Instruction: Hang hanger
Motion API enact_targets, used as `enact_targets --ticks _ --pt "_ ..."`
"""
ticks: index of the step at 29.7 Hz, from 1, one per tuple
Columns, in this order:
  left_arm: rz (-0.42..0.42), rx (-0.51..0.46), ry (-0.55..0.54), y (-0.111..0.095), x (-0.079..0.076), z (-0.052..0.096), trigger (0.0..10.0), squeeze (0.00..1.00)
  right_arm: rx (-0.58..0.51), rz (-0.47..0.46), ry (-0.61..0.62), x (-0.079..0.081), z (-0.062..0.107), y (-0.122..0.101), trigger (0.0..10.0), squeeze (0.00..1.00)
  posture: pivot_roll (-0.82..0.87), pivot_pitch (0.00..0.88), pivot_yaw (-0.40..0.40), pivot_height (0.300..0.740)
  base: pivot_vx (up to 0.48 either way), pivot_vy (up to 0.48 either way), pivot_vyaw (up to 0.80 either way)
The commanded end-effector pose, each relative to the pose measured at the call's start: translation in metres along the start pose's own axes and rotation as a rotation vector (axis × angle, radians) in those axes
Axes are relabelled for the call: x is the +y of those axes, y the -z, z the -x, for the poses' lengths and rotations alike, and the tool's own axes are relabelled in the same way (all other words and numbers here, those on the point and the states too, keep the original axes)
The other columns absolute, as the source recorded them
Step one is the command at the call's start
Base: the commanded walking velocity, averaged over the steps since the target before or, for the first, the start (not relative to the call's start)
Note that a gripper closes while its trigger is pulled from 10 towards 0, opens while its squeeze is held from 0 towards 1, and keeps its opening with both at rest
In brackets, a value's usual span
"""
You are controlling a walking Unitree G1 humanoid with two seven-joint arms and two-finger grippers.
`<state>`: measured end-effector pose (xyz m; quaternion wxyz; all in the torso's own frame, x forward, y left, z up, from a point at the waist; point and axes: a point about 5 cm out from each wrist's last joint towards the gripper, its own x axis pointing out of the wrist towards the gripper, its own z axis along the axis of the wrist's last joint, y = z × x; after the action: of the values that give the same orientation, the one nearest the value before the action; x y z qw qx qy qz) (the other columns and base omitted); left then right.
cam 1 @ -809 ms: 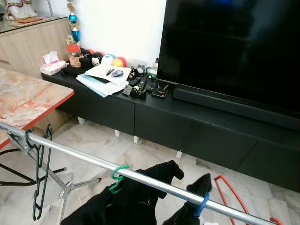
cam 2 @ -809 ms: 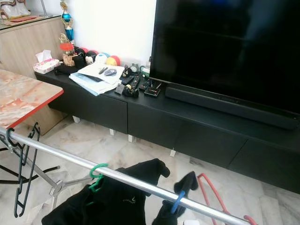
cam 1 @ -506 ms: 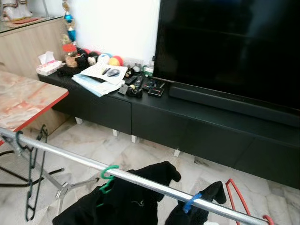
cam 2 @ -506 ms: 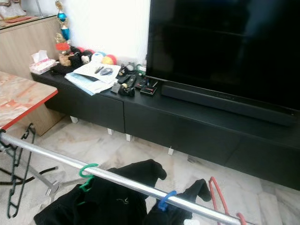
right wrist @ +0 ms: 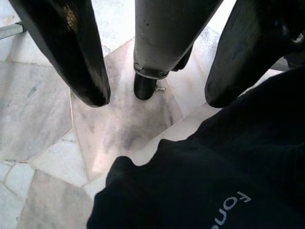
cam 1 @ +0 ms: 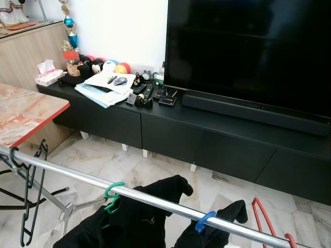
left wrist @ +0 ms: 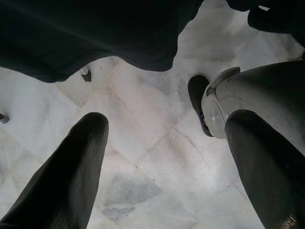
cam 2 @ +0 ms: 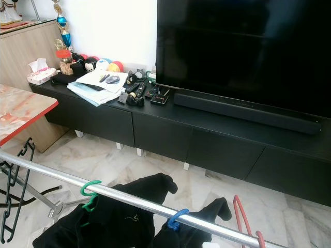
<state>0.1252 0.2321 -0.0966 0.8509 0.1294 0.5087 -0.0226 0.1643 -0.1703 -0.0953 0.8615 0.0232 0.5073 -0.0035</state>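
Black garments [cam 1: 139, 222] hang on the rail [cam 1: 67, 175]; both hands spread, empty.

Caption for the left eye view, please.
Silver rail carries green hanger and blue hanger with black clothes before a TV.

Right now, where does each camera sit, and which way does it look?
Left eye view: head, facing forward and down at the metal rail, green hanger hook and TV.
Right eye view: head, same scene, shifted sideways.
Left wrist view: looks down past open fingers at marble floor; the robot's leg shows.
Right wrist view: looks down past open fingers at floor.
Both wrist views share the black garment.
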Motion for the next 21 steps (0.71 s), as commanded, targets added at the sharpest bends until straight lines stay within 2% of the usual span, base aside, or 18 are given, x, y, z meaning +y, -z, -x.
enact_targets --ticks 1,21 --pt "-0.006 0.007 0.001 0.002 0.0014 0.0005 10.0 0.0 -0.011 -0.019 -0.003 0.0009 -0.0004 -0.0032 10.0 0.0 0.21 0.0 -0.013 0.74 -0.24 0.0 0.0" --pt "0.003 0.01 0.001 0.0038 0.001 0.0008 10.0 0.0 -0.028 -0.026 -0.013 0.0027 -0.001 -0.0085 10.0 0.0 0.21 0.0 -0.015 0.74 -0.271 0.0 0.0"
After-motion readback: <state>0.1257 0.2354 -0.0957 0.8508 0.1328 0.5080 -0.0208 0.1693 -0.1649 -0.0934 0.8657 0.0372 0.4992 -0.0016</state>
